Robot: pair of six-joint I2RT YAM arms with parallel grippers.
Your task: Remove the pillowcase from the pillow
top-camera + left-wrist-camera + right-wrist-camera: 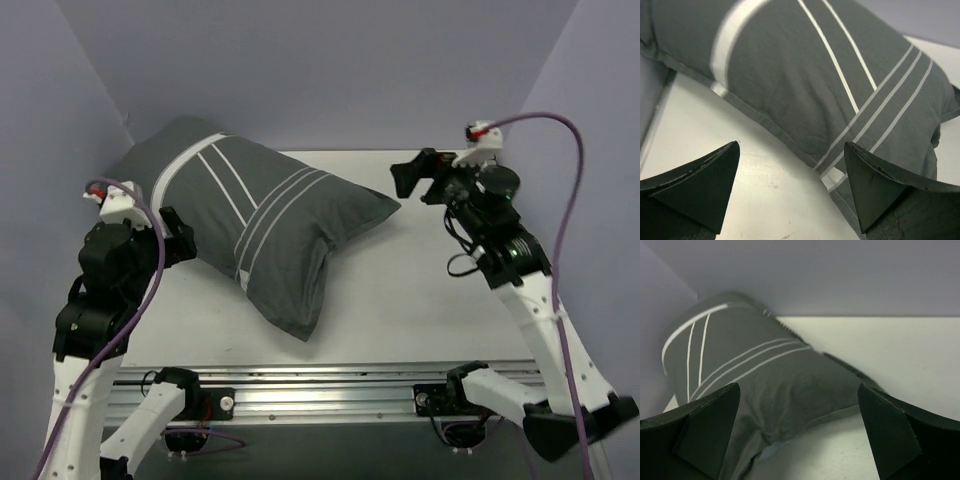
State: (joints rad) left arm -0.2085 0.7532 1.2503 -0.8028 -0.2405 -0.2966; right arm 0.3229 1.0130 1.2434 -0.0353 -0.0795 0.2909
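The pillowcase (265, 215), dark grey with white stripes, covers the pillow and lies diagonally from the back left corner toward the table's middle. The pillow itself is hidden inside it. My left gripper (178, 238) is open and empty, just left of the pillowcase's near long edge. In the left wrist view (791, 145) the pillowcase (805, 75) fills the area ahead of the fingers. My right gripper (412, 173) is open and empty, held above the table just right of the pillowcase's right corner. In the right wrist view (798, 386) the pillowcase (775, 385) lies ahead, with a pale patch at its lower hem.
The white table (420, 290) is boxed in by lavender walls (330, 70) at the back and sides. A metal rail (320, 395) runs along the near edge between the arm bases. Purple cables (565, 180) loop from both wrists.
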